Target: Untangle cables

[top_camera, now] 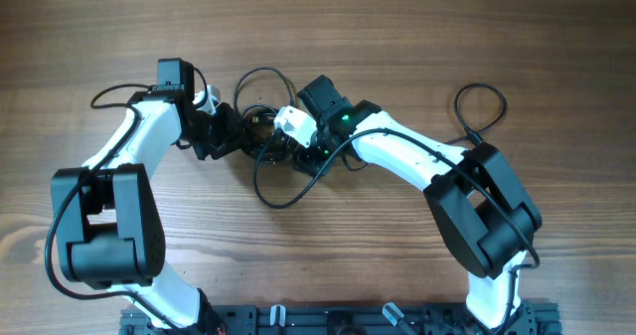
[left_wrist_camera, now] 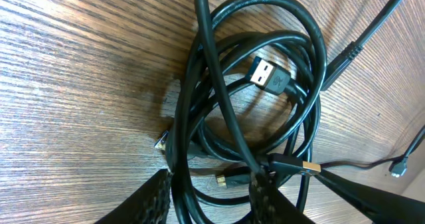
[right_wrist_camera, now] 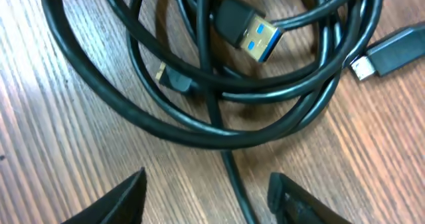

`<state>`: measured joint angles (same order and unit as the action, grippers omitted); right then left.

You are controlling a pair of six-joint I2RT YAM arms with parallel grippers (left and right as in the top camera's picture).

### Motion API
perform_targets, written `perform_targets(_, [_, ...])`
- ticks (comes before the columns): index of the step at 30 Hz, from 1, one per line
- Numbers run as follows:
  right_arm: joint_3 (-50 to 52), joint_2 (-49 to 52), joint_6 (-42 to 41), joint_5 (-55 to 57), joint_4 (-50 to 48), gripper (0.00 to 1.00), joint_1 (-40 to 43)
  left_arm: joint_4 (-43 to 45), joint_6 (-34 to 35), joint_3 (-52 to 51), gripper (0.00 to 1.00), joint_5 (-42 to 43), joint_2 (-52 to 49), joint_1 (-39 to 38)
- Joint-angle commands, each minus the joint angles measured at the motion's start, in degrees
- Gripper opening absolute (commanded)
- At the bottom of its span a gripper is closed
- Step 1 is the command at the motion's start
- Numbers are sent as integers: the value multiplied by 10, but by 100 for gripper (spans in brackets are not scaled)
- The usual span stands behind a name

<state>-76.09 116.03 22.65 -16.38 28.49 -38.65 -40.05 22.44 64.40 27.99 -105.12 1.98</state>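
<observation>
1. Overhead shows what neither wrist view does: the cables (top_camera: 260,141) lie as one knotted bundle near the middle of the table (top_camera: 447,27). My left arm (top_camera: 149,126) and right arm (top_camera: 397,146) reach in from either side and meet over it.
2. Only the left wrist view shows a silver USB plug (left_wrist_camera: 269,76) inside the coils and a small gold-tipped plug (left_wrist_camera: 222,179) close to my fingers. Only the right wrist view shows a blue-tongued USB plug (right_wrist_camera: 249,31) among the loops and a flat small plug (right_wrist_camera: 382,56) just outside them.
3. Wood stretches wide beyond the tangle and toward both ends of the table. On my side, a dark rail (top_camera: 348,320) runs along the table's edge.
4. My left claw (left_wrist_camera: 211,197) sits low over the bundle, its fingers partly apart with several strands between them; I cannot tell whether they pinch. My right claw (right_wrist_camera: 209,194) hovers released, fingers spread wide, with one strand running between them clear of both.
</observation>
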Motion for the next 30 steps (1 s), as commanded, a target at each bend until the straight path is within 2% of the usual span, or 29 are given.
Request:
perform_targets(1, [9,11,20,24,-20,56,-4,2,5,3,42,9,-3,-3])
perform_targets(3, [9,34,28,31,-32,52,-4,6,5,3,43,9,-3,-3])
perform_targets(6, [9,53,28,29,-49,48,-4,14,5,3,52,3,-3,-3])
perform_targets(8, [9,55,28,29,-53,31,-4,17,5,3,57,-26,-3,-3])
perform_targets(9, [9,55,29,29,-53,26,-5,19,5,3,62,-30,-3,-3])
perform_targets(10, [9,55,40,29,-53,24,-6,23,5,3,69,-35,-3,-3])
perform_targets(12, [9,56,59,28,-49,13,-8,25,4,3,73,-54,-3,-3])
perform_targets(14, [9,55,57,7,-43,4,-8,30,-4,3,84,-62,-3,-3])
perform_targets(17, [9,55,56,-12,-33,4,-8,68,-71,3,93,-62,-3,-3])
perform_targets(19, [9,55,65,-17,-29,4,-8,95,-116,3,93,-63,-3,-3])
perform_targets(21, [7,54,146,-54,-2,4,-9,112,-148,3,88,-64,-3,-3])
perform_targets(22, [7,54,207,-54,19,4,-13,123,-148,3,81,-69,-3,-3])
perform_targets(23, [7,54,232,-43,30,4,-16,126,-148,3,73,-71,-4,-4])
perform_targets(24, [7,54,269,-9,53,4,-21,126,-148,3,69,-73,-8,-7])
perform_targets(26, [7,54,311,27,92,4,-23,126,-148,3,68,-73,-18,-14])
perform_targets(29, [7,54,309,29,108,4,-17,119,-146,3,68,-92,-32,-30])
perform_targets(30, [7,54,295,29,106,4,-14,99,-124,4,72,-115,-32,-31])
